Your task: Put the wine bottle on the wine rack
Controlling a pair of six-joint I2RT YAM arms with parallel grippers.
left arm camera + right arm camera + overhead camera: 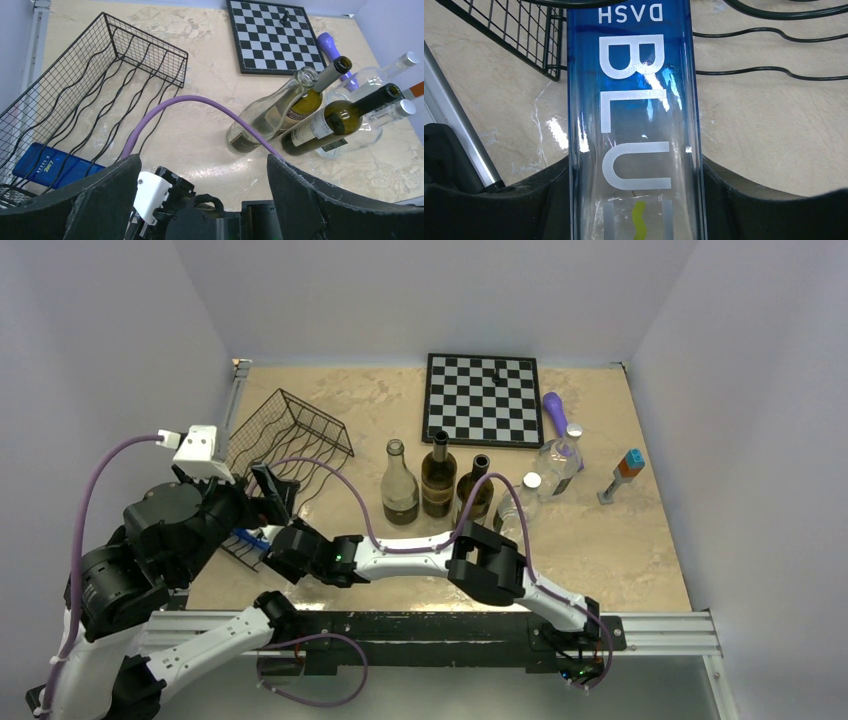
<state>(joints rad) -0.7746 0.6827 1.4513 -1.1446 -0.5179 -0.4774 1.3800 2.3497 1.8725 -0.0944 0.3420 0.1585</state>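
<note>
The right gripper was clamped on the blue bottle. One thick black finger pressed on each side of it. The fingers looked dull and a bit rough. The bottle was smooth, shiny blue glass, flat-sided like a long box, with big white letters on it. Bright spots of light shone on the glass.

The bottle lay on its side at the near end of the wine rack. The rack was made of thin black wire. It had long wavy wires side by side and walls of small squares. In the left wrist view some wires crossed in front of the bottle. I could not tell if the bottle sat on the wires or was only held there.

The left gripper hung close to that end of the rack. Its jaws were wide apart and had nothing in them. A soft purple cable curved over the table, which was tan with pale swirls like stone.

Three glass wine bottles stood close together near the middle: a clear one and two dark ones. A flat black-and-white chessboard lay at the back, well apart from the rack.
</note>
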